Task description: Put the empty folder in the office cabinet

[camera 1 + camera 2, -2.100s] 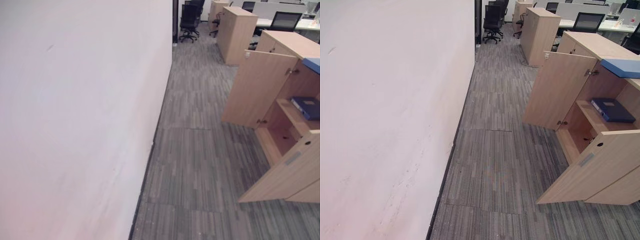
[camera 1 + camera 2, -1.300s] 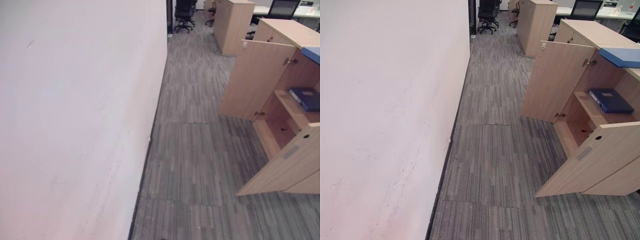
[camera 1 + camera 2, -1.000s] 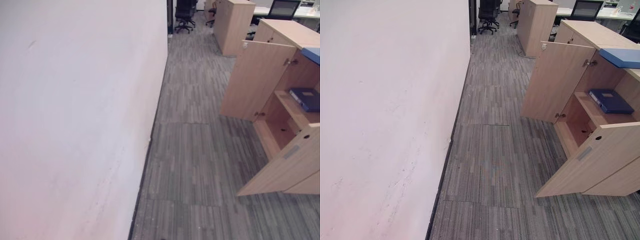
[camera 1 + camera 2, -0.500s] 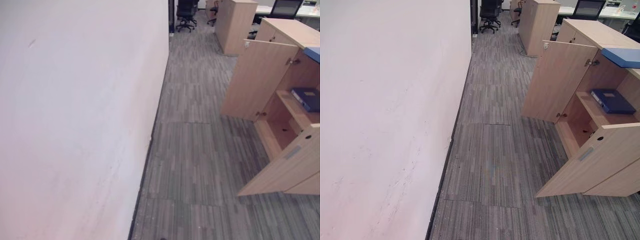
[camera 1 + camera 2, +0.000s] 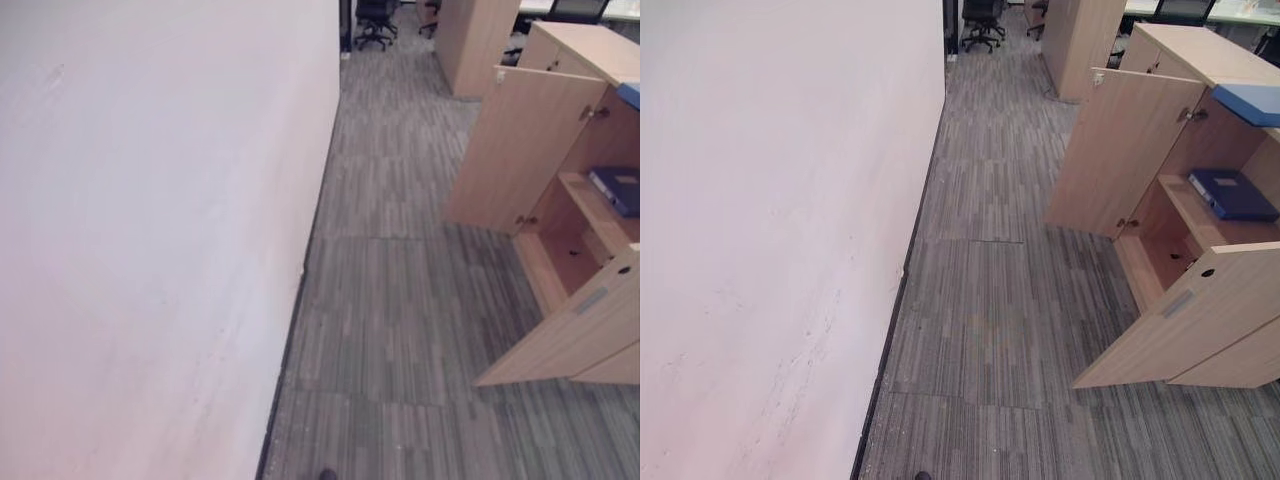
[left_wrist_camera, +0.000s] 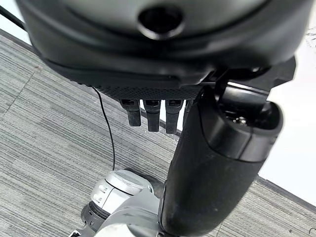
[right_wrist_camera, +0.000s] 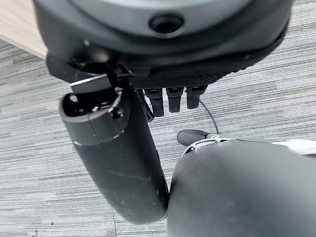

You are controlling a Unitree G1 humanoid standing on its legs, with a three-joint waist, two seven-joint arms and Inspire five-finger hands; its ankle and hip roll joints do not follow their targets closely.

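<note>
The wooden office cabinet [image 5: 1185,52] stands at the right with both doors swung out: a far door [image 5: 1120,150] and a near door [image 5: 1195,320]. A dark blue folder [image 5: 1232,194] lies flat on the shelf inside. A lighter blue folder [image 5: 1252,102] rests on the cabinet's top at the right edge. My left hand [image 6: 217,163] hangs over the carpet with its fingers [image 6: 153,116] straight and nothing in it. My right hand [image 7: 116,158] hangs the same way, its fingers [image 7: 170,101] straight and holding nothing.
A long white wall [image 5: 770,220] runs along the left. Grey striped carpet [image 5: 985,300] forms an aisle between wall and cabinet. Farther off stand another wooden cabinet [image 5: 1075,40] and a black office chair [image 5: 983,18].
The whole picture has shifted a little, so the camera has moved. The cabinet, doors and folders keep their places.
</note>
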